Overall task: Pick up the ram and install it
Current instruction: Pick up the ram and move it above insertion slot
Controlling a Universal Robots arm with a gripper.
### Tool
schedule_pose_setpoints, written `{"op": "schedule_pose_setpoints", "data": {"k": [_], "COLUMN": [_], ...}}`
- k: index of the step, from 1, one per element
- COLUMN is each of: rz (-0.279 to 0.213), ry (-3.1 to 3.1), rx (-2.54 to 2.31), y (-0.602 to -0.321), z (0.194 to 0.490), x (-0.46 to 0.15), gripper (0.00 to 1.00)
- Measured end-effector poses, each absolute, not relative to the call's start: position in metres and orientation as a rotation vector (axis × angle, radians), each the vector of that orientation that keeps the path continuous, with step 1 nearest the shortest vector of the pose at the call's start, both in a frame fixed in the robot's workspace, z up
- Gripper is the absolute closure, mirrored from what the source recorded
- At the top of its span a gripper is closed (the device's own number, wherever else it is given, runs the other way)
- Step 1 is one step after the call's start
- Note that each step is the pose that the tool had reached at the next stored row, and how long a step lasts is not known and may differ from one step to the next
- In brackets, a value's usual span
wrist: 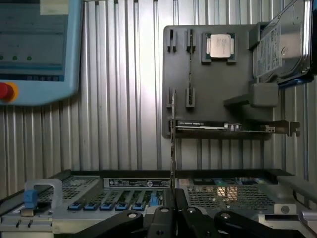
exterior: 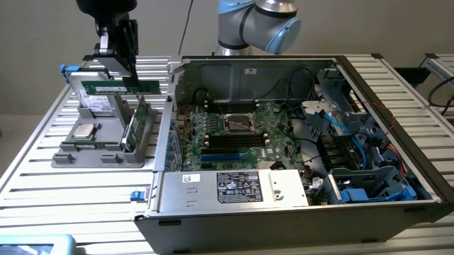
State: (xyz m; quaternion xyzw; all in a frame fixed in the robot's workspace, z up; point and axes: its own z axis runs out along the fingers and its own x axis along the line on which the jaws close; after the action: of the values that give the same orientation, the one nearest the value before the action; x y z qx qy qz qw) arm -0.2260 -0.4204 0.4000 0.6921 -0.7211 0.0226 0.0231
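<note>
The ram, a long thin green stick, hangs level above the grey parts tray at the exterior view's left. My gripper is shut on its top edge. In the wrist view the ram appears edge-on as a thin line running out from my gripper, over the tray. The open computer case lies to the exterior view's right of the ram. Its motherboard has black slots beside the processor socket.
The tray holds a square silver processor chip, a hard drive and a broader green card standing upright. The case wall rises between tray and motherboard. A blue teach pendant lies on the slatted table.
</note>
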Motion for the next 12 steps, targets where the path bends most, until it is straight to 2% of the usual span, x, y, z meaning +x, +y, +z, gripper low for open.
{"op": "schedule_pose_setpoints", "data": {"k": [12], "rz": [0.070], "ry": [-2.233], "rx": [2.143], "y": [-0.420], "z": [0.400], "x": [-0.172], "gripper": [0.88]}}
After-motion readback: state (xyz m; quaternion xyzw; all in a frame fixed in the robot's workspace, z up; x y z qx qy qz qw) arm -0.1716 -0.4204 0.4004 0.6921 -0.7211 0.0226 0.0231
